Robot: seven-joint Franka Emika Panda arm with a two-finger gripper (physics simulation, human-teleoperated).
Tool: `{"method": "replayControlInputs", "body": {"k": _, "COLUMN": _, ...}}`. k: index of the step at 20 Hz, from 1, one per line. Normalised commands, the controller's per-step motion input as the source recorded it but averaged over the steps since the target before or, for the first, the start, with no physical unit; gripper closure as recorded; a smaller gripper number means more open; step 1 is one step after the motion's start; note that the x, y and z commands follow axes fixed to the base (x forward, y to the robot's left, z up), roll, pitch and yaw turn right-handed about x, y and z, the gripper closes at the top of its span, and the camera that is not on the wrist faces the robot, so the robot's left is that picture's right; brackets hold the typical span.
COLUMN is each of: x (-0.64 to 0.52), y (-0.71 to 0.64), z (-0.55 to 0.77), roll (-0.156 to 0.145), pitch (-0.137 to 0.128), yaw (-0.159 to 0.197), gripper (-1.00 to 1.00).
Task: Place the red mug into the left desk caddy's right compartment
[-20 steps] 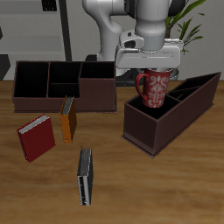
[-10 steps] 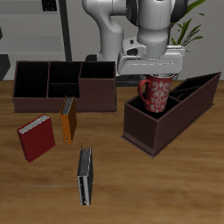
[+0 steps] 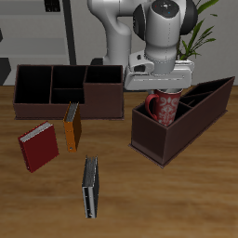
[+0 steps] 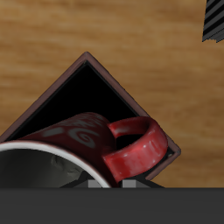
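Observation:
The red mug (image 3: 164,106) with a white pattern hangs upright from my gripper (image 3: 164,90), which is shut on its rim. Its lower part sits down between the walls of the wide right compartment (image 3: 154,128) at the tall near end of the left desk caddy (image 3: 191,123), a long dark-brown box with sloping side walls. In the wrist view the mug (image 4: 83,140) fills the near field with its loop handle (image 4: 136,150) sticking out, over the compartment's dark floor (image 4: 83,96). The fingertips are hidden.
A dark-brown box (image 3: 67,90) whose front steps down from a tall right part to a low left part stands farther back. A red book (image 3: 38,146), an orange book (image 3: 72,125) and a grey book (image 3: 90,187) lie on the table nearer the front. A plant (image 3: 206,28) stands behind the caddy.
My gripper has lowered the mug and shifted it slightly, so that its base now sits lower between the compartment's walls. Nothing else has moved.

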Motion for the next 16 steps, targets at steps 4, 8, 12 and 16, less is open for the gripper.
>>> {"method": "replayControlInputs", "body": {"k": 4, "x": 0.0, "y": 0.06, "z": -0.17, "roll": 0.004, "pitch": 0.023, "yaw": -0.002, "gripper": 1.0}}
{"method": "replayControlInputs", "body": {"k": 8, "x": 0.0, "y": 0.12, "z": -0.19, "roll": 0.022, "pitch": 0.033, "yaw": 0.011, "gripper": 1.0}}
{"method": "replayControlInputs", "body": {"k": 12, "x": 0.0, "y": 0.13, "z": -0.17, "roll": 0.013, "pitch": 0.03, "yaw": 0.015, "gripper": 1.0}}
{"method": "replayControlInputs", "body": {"k": 16, "x": 0.02, "y": -0.06, "z": -0.17, "roll": -0.01, "pitch": 0.031, "yaw": 0.02, "gripper": 1.0}}
